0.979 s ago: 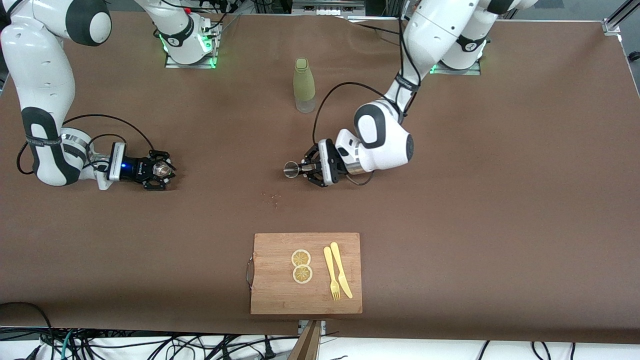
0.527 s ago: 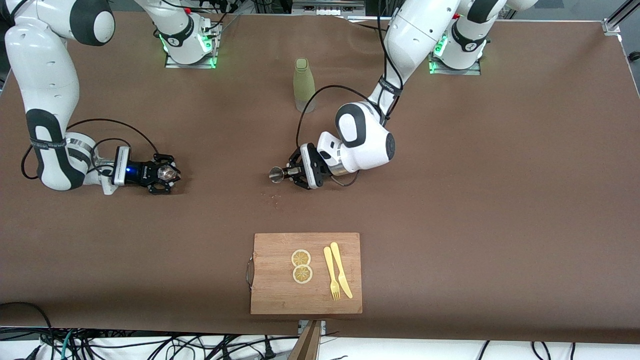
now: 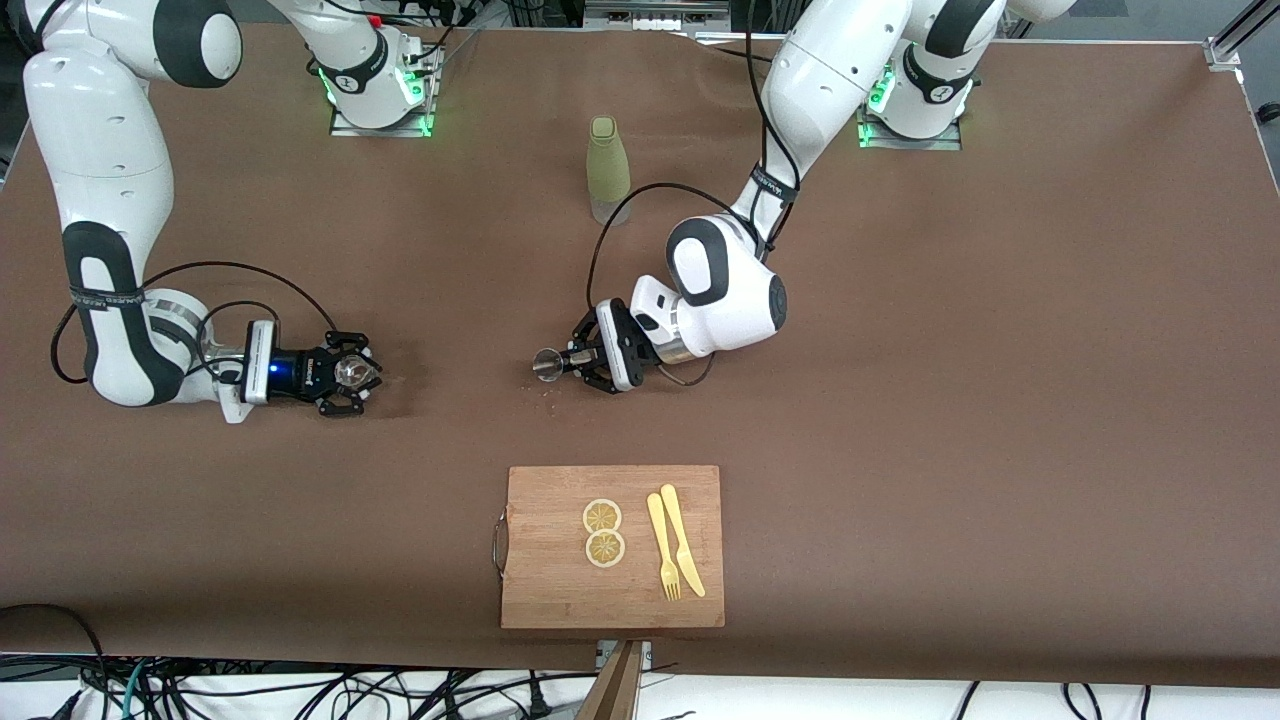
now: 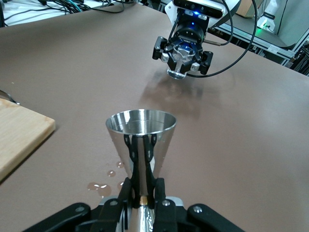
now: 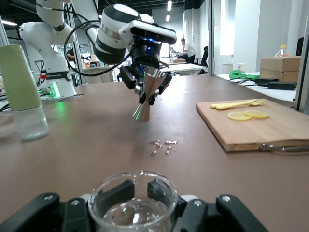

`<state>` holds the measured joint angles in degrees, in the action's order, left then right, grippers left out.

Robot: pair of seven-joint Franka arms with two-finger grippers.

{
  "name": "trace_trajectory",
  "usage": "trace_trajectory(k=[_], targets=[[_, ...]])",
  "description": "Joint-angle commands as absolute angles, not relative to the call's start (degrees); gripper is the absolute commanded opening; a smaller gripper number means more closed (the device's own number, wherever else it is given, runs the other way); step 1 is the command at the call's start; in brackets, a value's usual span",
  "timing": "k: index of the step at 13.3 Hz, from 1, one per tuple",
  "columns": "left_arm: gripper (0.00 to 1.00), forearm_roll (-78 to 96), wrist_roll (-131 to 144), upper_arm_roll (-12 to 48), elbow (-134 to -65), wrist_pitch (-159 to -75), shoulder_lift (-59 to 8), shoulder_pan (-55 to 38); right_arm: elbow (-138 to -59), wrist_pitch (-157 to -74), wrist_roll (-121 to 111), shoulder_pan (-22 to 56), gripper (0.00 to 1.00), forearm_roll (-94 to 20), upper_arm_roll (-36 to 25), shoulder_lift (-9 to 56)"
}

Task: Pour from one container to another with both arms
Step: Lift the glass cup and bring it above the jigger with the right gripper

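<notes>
Brown counter (image 3: 1000, 420) carries a wooden cutting board (image 3: 560, 590) at the edge nearest the front camera; on it 2 lemon slices (image 3: 603, 532), a yellow fork (image 3: 662, 548) and a knife (image 3: 682, 540). Olive-green bottle (image 3: 607, 170) stands between the 2 arm bases.

Left gripper (image 3: 583, 361), over mid-counter, jaws pinching the steel jigger (image 3: 547, 364) at its waist, the jigger tilted, mouth toward the right arm's end. Right gripper (image 3: 352, 373), low over the counter near the right arm's end, jaws pinching the clear glass cup (image 3: 350, 372).

A few droplets (image 4: 104, 184) lie on the counter under the jigger. Cup contents cannot be made out; its base is hidden by the jaws.
</notes>
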<state>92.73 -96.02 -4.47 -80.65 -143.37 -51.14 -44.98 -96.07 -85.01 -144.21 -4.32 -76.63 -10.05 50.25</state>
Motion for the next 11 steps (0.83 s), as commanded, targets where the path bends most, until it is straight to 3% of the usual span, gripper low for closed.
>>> trace_trajectory(k=[1, 4, 11], targets=[[0.0, 92.82, -96.24, -7.47, -77.18, -144.31, -53.26, -47.98, -94.93, -88.58, -137.67, -3.96, 0.21, -77.52, -7.31, 47.56], [0.0, 92.81, -95.54, -7.47, -74.72, -148.97, -53.79, -50.53, -94.57, -93.06, -133.08, -3.52, 0.21, -77.08, -4.49, 45.7], [0.0, 93.34, -94.14, -9.84, -73.74, -149.33, -54.4, -53.44, -92.29, -95.89, -129.73, -1.41, 0.21, -76.73, -2.55, 45.61]])
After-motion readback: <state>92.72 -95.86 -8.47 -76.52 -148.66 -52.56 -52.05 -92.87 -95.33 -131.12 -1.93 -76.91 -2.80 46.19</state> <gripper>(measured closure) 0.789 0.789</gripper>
